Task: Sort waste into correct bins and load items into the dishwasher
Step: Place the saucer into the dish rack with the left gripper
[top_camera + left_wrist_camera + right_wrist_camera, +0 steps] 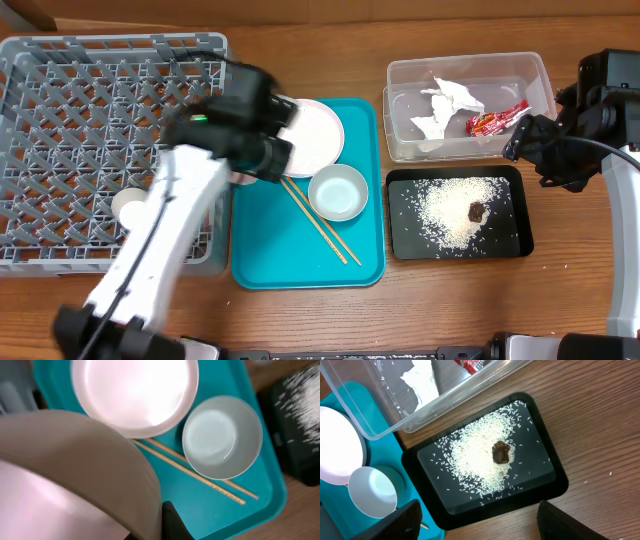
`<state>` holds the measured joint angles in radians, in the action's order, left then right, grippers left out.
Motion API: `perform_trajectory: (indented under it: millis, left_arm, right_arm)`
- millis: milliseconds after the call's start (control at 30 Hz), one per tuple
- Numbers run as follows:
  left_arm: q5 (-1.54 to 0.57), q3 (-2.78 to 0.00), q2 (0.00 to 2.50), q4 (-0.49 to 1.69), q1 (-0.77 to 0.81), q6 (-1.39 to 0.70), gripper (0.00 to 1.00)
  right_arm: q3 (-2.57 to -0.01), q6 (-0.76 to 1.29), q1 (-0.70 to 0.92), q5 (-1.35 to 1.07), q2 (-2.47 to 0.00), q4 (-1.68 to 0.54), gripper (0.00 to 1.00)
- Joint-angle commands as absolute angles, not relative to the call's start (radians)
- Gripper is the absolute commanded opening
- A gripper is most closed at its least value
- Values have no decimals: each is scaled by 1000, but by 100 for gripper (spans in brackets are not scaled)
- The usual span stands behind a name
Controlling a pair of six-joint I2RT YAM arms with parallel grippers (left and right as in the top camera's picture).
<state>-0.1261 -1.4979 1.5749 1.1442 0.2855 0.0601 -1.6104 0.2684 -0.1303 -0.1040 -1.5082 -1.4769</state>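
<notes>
Dish rack [60,130]: you have it at 9 to 10 o'clock on the table, grey lattice floor and low walls.
Teal tray [290,260]: sits at the centre, reaching toward 6 o'clock, just beside the rack.
Clear tub [392,120]: at 1 to 2 o'clock, apart from the teal tray.
Black tray [405,235]: at 4 o'clock, directly on the tub's 6 o'clock side.
White plate [318,135]: on the teal tray at its 12 o'clock end.
Pink bowl [60,470]: raised close to your left wrist camera, at the plate's 8 o'clock. The arm hides most of it from overhead.
Grey-green bowl [338,192]: upright on the teal tray, at the plate's 5 o'clock.
Left gripper [258,160]: clamped on the pink bowl's rim, with one dark finger [172,522] against the outer wall, over the seam between rack and teal tray.
Right gripper [479,515]: spread wide and holding nothing, hovering by the black tray's 2 o'clock corner.
Chopsticks [325,232]: lie together on the teal tray, running from 11 to 5 o'clock past the grey-green bowl.
White cup [130,207]: in the rack, toward its 5 o'clock corner.
Tissue pieces [452,98]: inside the clear tub.
Red wrapper [497,120]: inside the tub, at the tissue's 4 o'clock.
Rice grains [450,215]: spread over the black tray.
Brown scrap [478,211]: on the rice, toward 3 o'clock.
</notes>
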Motion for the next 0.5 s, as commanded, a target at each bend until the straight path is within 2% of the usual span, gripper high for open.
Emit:
perform_trajectory:
  millis: [0, 233, 467]
  left_arm:
    - [-502, -1515, 1517, 1145, 60, 262, 4]
    - [-927, -1514, 1563, 1116, -309, 395, 4]
    - [-1147, -1514, 1750, 1094, -462, 428, 4]
  right_arm:
    - [-1623, 272, -134, -98, -1499, -1474, 75]
    - [-1623, 272, -134, -98, -1499, -1480, 75]
    - [-1623, 272, -134, -98, -1499, -1487, 75]
